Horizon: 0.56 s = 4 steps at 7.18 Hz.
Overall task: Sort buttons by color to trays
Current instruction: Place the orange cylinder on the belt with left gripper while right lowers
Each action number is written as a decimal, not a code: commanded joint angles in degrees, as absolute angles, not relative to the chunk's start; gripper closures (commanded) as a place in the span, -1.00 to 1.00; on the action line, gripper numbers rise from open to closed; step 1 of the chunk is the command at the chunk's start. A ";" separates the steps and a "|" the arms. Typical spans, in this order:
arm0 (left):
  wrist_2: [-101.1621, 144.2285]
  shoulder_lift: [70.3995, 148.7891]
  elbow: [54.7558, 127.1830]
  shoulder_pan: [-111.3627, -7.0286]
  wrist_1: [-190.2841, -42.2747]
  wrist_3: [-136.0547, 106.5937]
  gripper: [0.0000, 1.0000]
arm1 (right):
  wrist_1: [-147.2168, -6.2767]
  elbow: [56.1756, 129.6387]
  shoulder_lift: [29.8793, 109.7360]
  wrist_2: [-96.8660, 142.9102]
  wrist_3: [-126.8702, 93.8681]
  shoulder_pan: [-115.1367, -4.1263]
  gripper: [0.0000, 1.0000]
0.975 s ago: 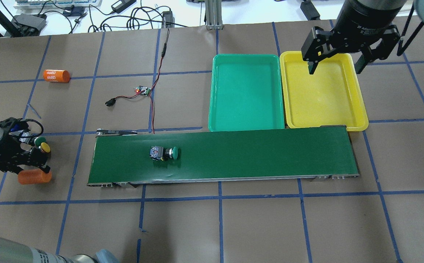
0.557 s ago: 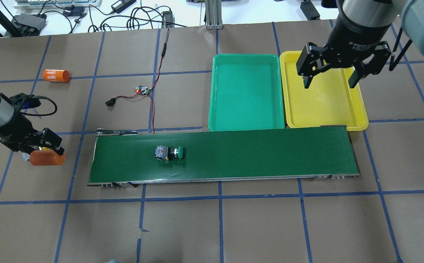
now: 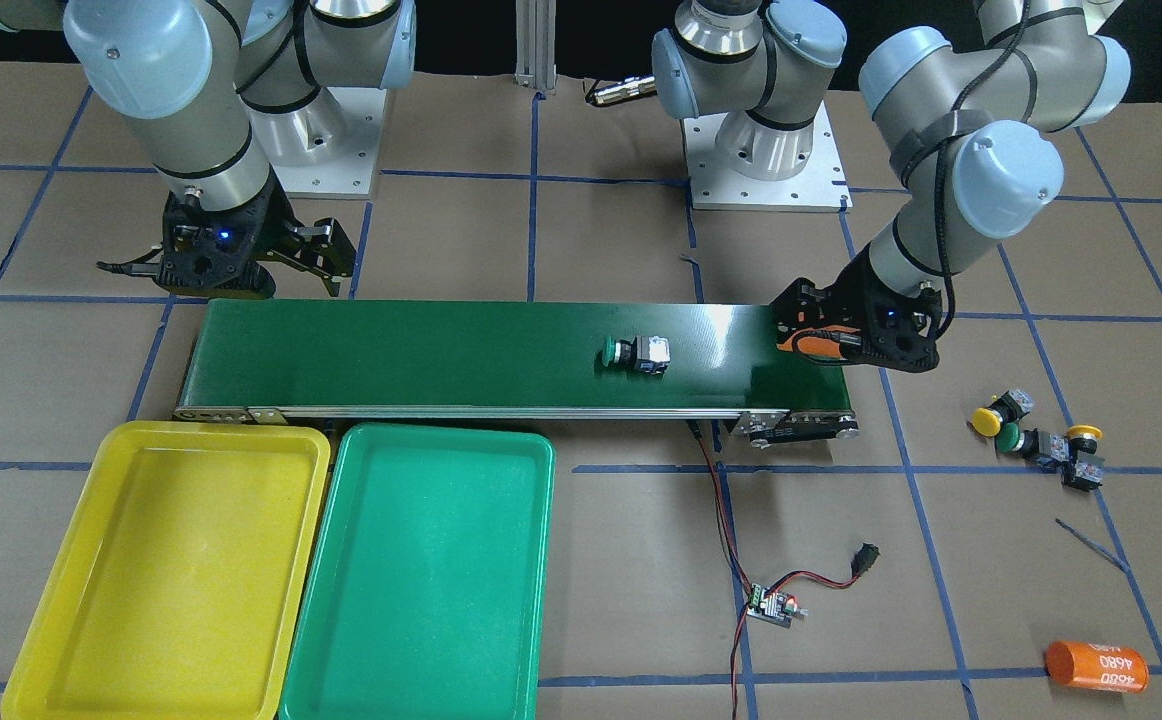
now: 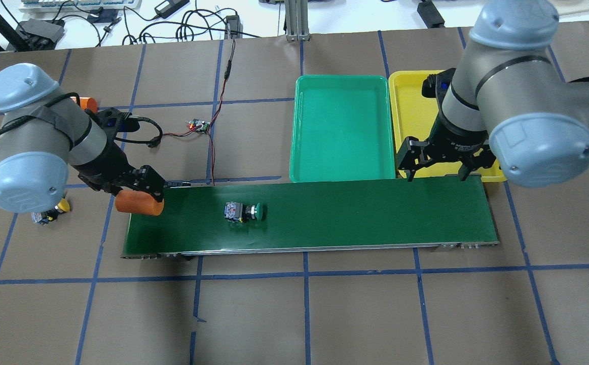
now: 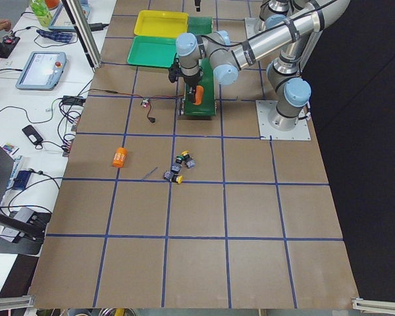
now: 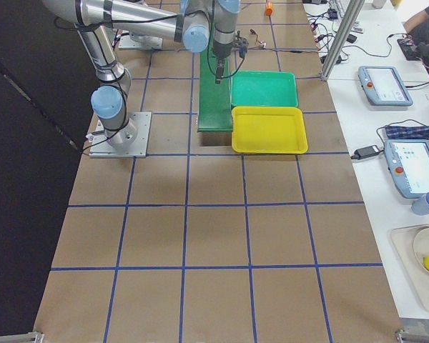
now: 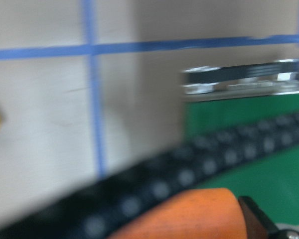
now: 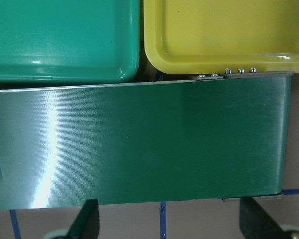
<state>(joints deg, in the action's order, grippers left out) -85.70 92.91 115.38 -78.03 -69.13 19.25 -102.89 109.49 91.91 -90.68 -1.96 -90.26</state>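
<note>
One green-capped button (image 4: 244, 211) lies on its side on the dark-green conveyor belt (image 4: 350, 213); it also shows in the front view (image 3: 636, 353). Three more buttons, two yellow (image 3: 986, 420) (image 3: 1084, 434) and one green (image 3: 1009, 437), lie on the table beyond the belt's left end. My left gripper (image 4: 140, 195) is shut on an orange cylinder (image 4: 139, 204) over the belt's left end. My right gripper (image 4: 434, 170) is open and empty over the belt's far edge, beside the yellow tray (image 4: 497, 152). The green tray (image 4: 342, 126) stands next to it. Both trays hold nothing.
A second orange cylinder (image 3: 1096, 665) lies far out on the table. A small circuit board (image 4: 199, 125) with red-black wires lies behind the belt. The right wrist view shows the belt's right end (image 8: 139, 144) under both tray rims.
My left gripper has carried the orange cylinder rightward from the table to the belt's left end. My right gripper has come from over the yellow tray towards the belt. The green button has ridden rightward.
</note>
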 commanded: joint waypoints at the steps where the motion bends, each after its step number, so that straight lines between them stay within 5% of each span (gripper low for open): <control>1: -85.43 93.95 118.80 -83.12 -67.15 14.42 0.86 | -111.92 116.43 92.81 -93.67 3.73 -90.26 -1.00; 3: -85.34 94.48 121.89 -85.25 -61.63 10.32 -0.52 | -123.25 121.27 92.38 -93.17 13.66 -90.18 -1.00; 4: -85.34 94.05 121.38 -85.51 -61.52 7.33 -1.00 | -127.14 122.33 92.03 -92.82 21.28 -90.26 -1.00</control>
